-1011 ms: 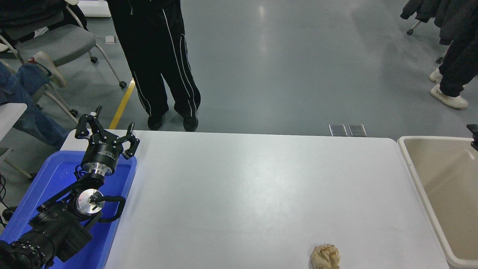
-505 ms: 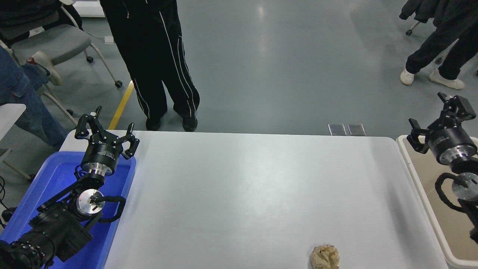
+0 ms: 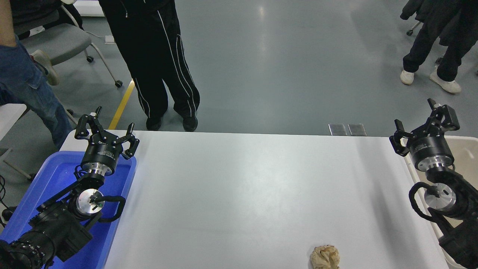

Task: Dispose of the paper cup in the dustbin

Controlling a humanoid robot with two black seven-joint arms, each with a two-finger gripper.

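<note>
Leftward from above the bin (image 3: 466, 149), the right gripper (image 3: 424, 125) is being carried, fingers spread, empty. Bin's long axis is running away from the camera. No cup is being seen.

White table (image 3: 242, 186); blue tray (image 3: 56, 175); tan paper ball (image 3: 325, 257); beige dustbin (image 3: 466, 149).

Open tabletop (image 3: 242, 186) — paper ball (image 3: 325, 257) near edge

tray (image 3: 44, 186) at table's (image 3: 242, 186) left end, dustbin (image 3: 465, 149) off its right end, paper ball (image 3: 325, 257) near front edge
</note>
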